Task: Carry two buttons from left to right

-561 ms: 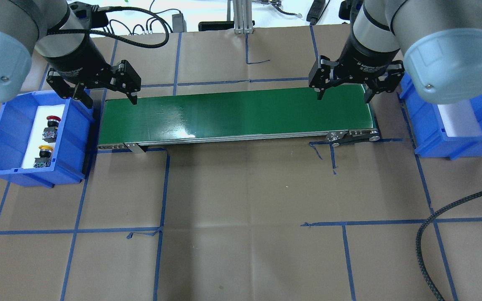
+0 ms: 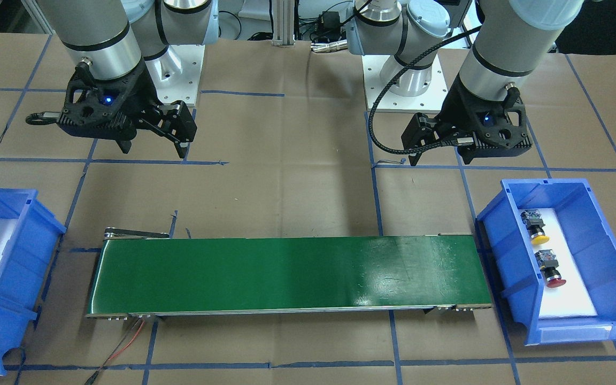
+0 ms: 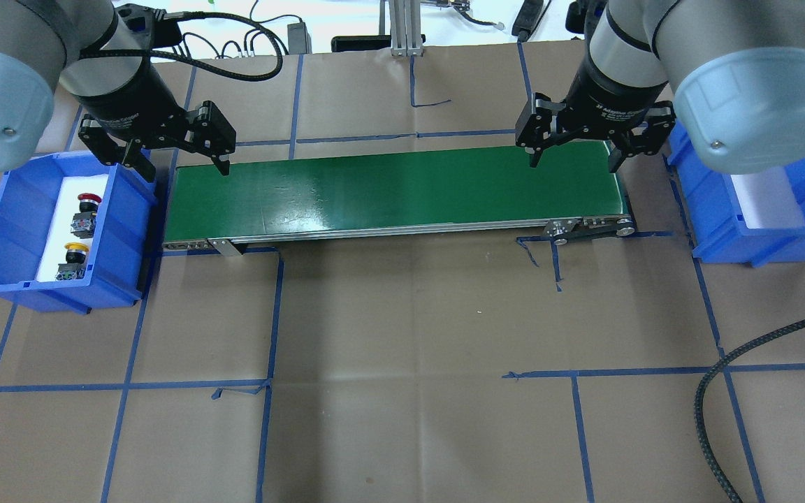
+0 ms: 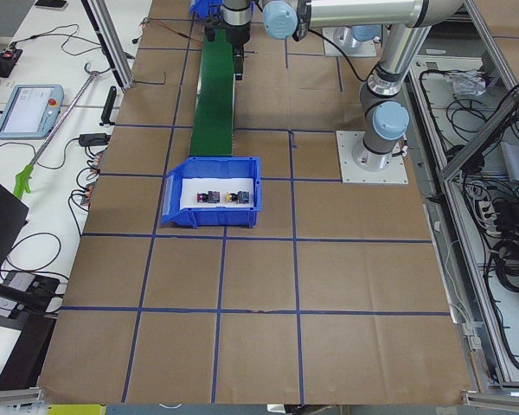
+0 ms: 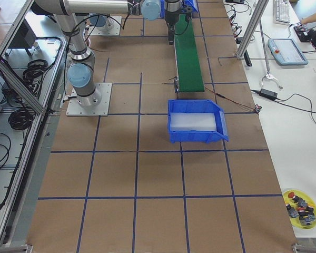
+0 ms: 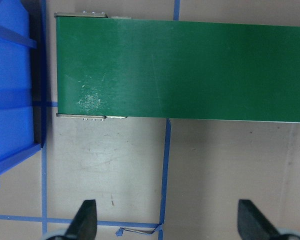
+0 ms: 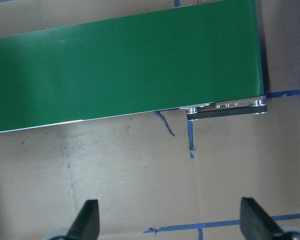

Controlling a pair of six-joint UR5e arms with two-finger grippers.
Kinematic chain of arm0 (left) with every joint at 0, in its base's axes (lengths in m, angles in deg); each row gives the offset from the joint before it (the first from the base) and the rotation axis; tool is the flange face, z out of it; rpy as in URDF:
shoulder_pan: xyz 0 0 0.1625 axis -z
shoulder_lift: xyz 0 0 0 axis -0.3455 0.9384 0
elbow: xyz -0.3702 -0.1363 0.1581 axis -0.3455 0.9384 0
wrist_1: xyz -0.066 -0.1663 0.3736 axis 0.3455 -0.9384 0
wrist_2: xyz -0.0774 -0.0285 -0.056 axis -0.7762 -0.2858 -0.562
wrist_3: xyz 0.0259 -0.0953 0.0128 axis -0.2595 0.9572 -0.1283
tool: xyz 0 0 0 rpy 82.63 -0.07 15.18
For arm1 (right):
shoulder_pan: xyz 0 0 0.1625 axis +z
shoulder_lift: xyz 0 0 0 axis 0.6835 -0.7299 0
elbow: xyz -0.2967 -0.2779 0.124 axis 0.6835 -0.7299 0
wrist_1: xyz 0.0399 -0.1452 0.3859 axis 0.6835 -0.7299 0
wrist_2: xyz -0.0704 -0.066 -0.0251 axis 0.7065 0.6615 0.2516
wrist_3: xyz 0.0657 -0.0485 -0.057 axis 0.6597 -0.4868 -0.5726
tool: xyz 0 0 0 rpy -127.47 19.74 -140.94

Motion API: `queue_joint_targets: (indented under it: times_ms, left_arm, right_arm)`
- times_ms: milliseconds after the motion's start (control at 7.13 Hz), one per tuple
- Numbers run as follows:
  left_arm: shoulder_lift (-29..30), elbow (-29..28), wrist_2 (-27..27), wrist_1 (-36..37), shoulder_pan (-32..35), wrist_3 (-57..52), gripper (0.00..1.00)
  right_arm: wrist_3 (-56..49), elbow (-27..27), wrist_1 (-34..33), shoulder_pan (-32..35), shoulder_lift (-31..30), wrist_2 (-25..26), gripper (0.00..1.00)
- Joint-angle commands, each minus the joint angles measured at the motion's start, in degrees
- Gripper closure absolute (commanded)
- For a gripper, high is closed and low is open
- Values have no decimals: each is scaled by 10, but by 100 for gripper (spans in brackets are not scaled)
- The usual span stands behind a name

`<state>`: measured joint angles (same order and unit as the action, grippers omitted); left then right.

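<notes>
The red button (image 3: 85, 209) and the yellow button (image 3: 73, 258) lie on white padding in the blue bin (image 3: 130, 209) at the table's left end. They also show in the front-facing view, yellow (image 2: 536, 231) and red (image 2: 549, 271). My left gripper (image 3: 184, 166) is open and empty, hovering between that bin and the left end of the green conveyor belt (image 3: 395, 192). My right gripper (image 3: 574, 163) is open and empty above the belt's right end. Both wrist views show spread fingers (image 6: 85, 217) (image 7: 87, 217) with nothing between them.
A second blue bin (image 3: 717, 223) with white padding and no parts stands at the right end. A black braided cable (image 3: 724, 391) lies at the front right. A yellow dish of spare parts (image 5: 300, 203) sits on the side bench.
</notes>
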<state>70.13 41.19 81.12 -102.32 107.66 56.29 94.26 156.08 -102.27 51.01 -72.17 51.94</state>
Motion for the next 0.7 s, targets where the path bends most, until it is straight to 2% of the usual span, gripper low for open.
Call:
queue_joint_targets:
  times_ms: [0,561]
  left_arm:
    - [1,0,0,1,0,-2,0]
    - [0,1,2,1,-8,-8,0]
  right_arm:
    - [0,0,-1,0,0,-1,0]
    - [0,0,0,0,0,-1,0]
